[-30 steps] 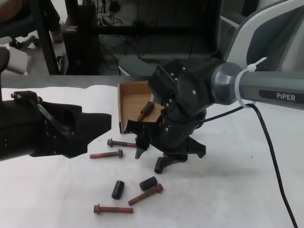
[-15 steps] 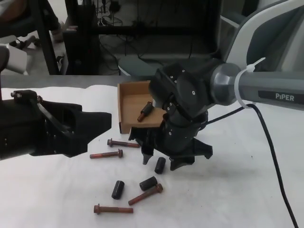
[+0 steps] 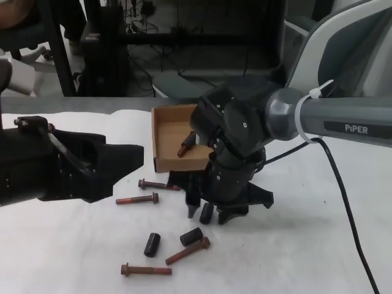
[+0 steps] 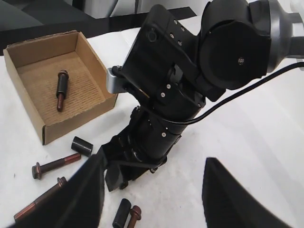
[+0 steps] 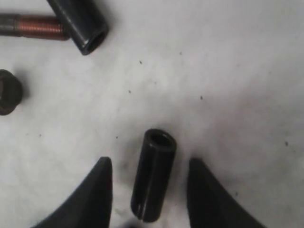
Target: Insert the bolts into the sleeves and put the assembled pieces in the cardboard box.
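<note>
A white cloth [image 3: 300, 251] covers the bench; behind, a dark rack [image 3: 98, 49] and possibly a chair [image 3: 334, 37].

Bench cover: white cloth [image 3: 318, 245] spread across the work surface, lightly creased.
Marks: small dark specks [image 5: 201, 98] scattered on the cloth, seen close up.
Frame: dark upright posts [image 3: 54, 49] behind the bench, at the left.
Housing: grey-and-white curved casing [image 3: 343, 37] behind the bench, at the right.
Floor: dark, with loose cables [image 3: 144, 12] lying beyond the posts.

Bright, even light casts soft, faint shadows.
</note>
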